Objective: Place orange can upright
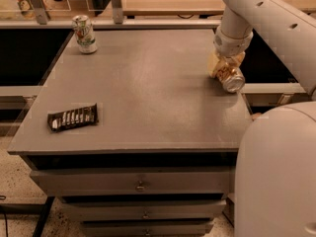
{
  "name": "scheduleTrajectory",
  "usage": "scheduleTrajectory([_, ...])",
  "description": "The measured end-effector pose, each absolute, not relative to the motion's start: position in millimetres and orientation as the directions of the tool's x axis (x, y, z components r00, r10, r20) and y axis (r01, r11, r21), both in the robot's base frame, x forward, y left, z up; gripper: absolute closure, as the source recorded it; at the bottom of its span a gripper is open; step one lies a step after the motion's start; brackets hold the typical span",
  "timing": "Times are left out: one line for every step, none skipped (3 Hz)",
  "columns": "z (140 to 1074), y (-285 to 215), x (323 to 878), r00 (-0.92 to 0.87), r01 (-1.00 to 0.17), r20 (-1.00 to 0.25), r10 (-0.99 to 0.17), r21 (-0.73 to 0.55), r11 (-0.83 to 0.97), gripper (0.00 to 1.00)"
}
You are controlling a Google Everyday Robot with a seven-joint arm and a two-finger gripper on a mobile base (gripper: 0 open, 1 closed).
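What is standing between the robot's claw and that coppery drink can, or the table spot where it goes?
Nothing visible. The gripper holds the orange-brown aluminium can, tilted, near the grey table's right edge. The white-and-green can and the dark snack wrapper lie far off on the left.

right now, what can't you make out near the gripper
Camera view: small copper-orange aluminium can, tilted at the grey table's right edge: upper end hidden by the gripper over it.
Dark flat wrapper: print too small to read.
White robot arm: cut off by top edge.
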State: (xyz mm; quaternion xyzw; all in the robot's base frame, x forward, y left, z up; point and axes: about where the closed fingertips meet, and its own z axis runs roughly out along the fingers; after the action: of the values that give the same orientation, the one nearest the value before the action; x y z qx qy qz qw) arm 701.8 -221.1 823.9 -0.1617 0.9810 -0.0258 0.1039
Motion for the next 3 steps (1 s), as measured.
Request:
scheduleTrajectory([833.3,-207.9,704.1,-0.887,-0.395,-0.23,-0.4,-0.069,0.916,1.0])
scheduleTrajectory([863.5,-170.0,706.4,-0.757,-0.581,-0.345,-0.555,-0.035,0.813,1.0])
scheduleTrajectory([902.1,-134.6,694.1,-0.576,-0.74,-0.475,-0.665,-0.041,0.671,1.0])
